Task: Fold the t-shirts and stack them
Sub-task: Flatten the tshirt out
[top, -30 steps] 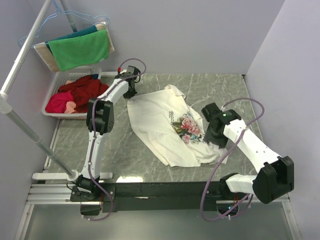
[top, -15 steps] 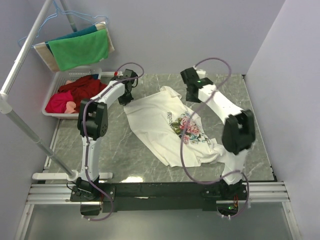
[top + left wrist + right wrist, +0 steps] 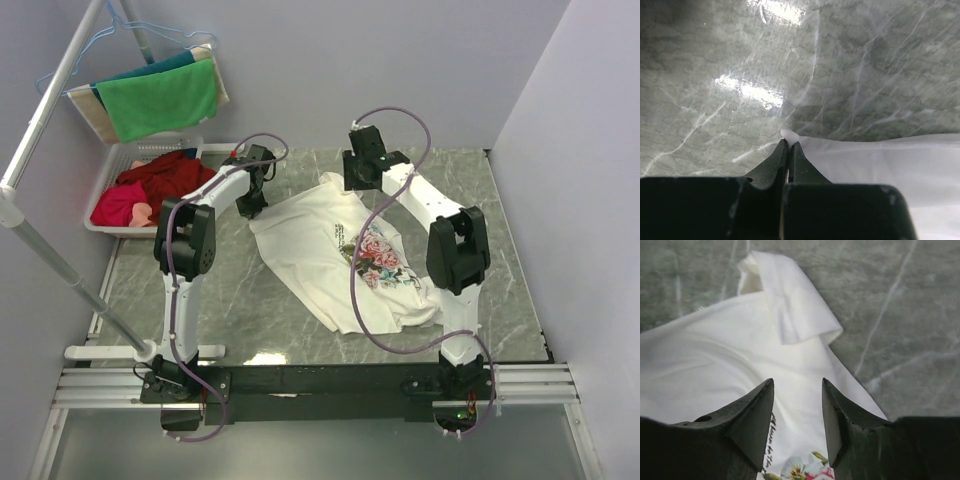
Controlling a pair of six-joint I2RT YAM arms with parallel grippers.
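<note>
A white t-shirt (image 3: 310, 250) with a pink rose print (image 3: 380, 255) lies spread, somewhat rumpled, on the grey marble table (image 3: 250, 320). My left gripper (image 3: 254, 206) is at the shirt's far left corner. In the left wrist view, the left gripper (image 3: 789, 143) is shut on a small tip of the white t-shirt (image 3: 880, 160). My right gripper (image 3: 357, 178) hovers over the shirt's far edge. In the right wrist view, the right gripper (image 3: 797, 382) stands open above the t-shirt (image 3: 715, 365), nothing between its fingers, with a folded-over sleeve (image 3: 800, 315) just ahead.
A white basket (image 3: 115, 160) of red and pink clothes sits at the far left. Green and teal cloths (image 3: 160, 100) hang on a rack above it. A metal pole (image 3: 60, 270) slants along the left side. Walls close the back and right.
My right arm has swung from the shirt's near right side to its far edge. The left gripper has kept its hold and shifted slightly toward the near side with the corner.
</note>
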